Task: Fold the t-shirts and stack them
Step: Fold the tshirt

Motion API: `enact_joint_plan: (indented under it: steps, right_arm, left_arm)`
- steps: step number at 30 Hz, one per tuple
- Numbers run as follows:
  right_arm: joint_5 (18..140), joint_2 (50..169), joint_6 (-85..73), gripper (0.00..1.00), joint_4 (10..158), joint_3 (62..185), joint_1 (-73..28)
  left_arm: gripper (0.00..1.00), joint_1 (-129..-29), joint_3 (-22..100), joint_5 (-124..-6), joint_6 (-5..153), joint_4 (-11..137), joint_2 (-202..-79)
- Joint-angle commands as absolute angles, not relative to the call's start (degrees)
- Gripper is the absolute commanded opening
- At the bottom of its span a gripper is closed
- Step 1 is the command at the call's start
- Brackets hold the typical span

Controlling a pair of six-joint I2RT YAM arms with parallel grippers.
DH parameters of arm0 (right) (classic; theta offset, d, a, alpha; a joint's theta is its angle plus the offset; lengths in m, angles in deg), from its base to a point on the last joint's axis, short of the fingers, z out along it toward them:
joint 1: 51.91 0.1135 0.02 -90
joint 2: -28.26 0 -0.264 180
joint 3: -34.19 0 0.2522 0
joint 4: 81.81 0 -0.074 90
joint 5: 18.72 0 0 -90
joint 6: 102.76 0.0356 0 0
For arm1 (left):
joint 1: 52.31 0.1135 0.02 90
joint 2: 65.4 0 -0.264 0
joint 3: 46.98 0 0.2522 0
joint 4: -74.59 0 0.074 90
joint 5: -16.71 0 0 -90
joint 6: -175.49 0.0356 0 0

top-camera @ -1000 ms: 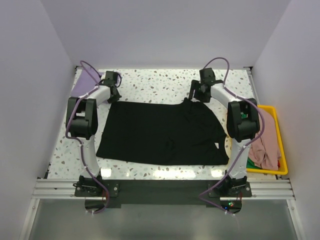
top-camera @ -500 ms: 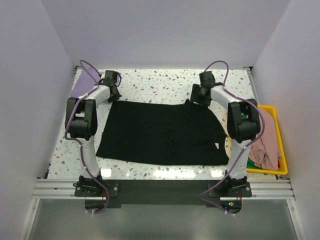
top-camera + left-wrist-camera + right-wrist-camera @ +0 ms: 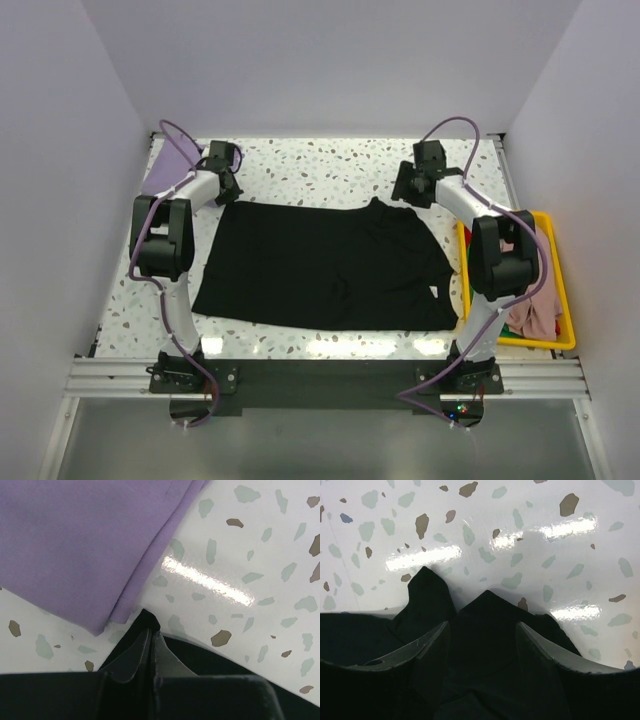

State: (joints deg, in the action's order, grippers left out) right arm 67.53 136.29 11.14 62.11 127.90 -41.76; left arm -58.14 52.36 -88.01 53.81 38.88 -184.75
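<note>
Pinching black t-shirt (image 3: pixel 320 265) corner: left hand (image 3: pixel 150 632) | right hand (image 3: pixel 482 627) spread above it

Spread t-shirt (image 3: pixel 320 265) in the middle — folded t-shirt (image 3: pixel 163 168) at the far-left corner, bin (image 3: pixel 562 290) with more shirts (image 3: pixel 540 318) at right

**A robot lab cell, not a home**

I work in a boxed-in test cell. Plain pale walls (image 3: pixel 330 60) enclose my speckled terrazzo desk (image 3: pixel 320 165). My left arm (image 3: pixel 165 240) and right arm (image 3: pixel 495 255) are bolted to an aluminium rail (image 3: pixel 110 375) along the frame's bottom. Purple cables (image 3: pixel 452 121) loop loose, and a yellow bin (image 3: pixel 535 343) sits lower right.
</note>
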Motion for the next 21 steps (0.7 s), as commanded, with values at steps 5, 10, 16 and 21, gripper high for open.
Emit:
enact_joint_plan:
  steps: [5,10,16,21]
  right_arm:
    - [68.99,140.23,8.77,0.56,59.74,132.68,-41.54]
    - [71.20,141.82,8.59,0.56,59.21,133.12,-41.10]
    - [72.33,143.49,8.94,0.57,59.12,132.59,-40.40]
    - [73.83,144.02,9.38,0.35,59.12,133.12,-40.22]
  left_arm:
    - [0.00,-58.20,52.29,-87.71,55.87,40.36,-181.85]
    - [0.00,-58.20,52.38,-87.44,55.96,40.44,-182.20]
    - [0.00,-58.20,52.21,-87.53,56.05,40.44,-182.38]
    - [0.00,-58.12,52.29,-87.53,56.14,40.44,-182.29]
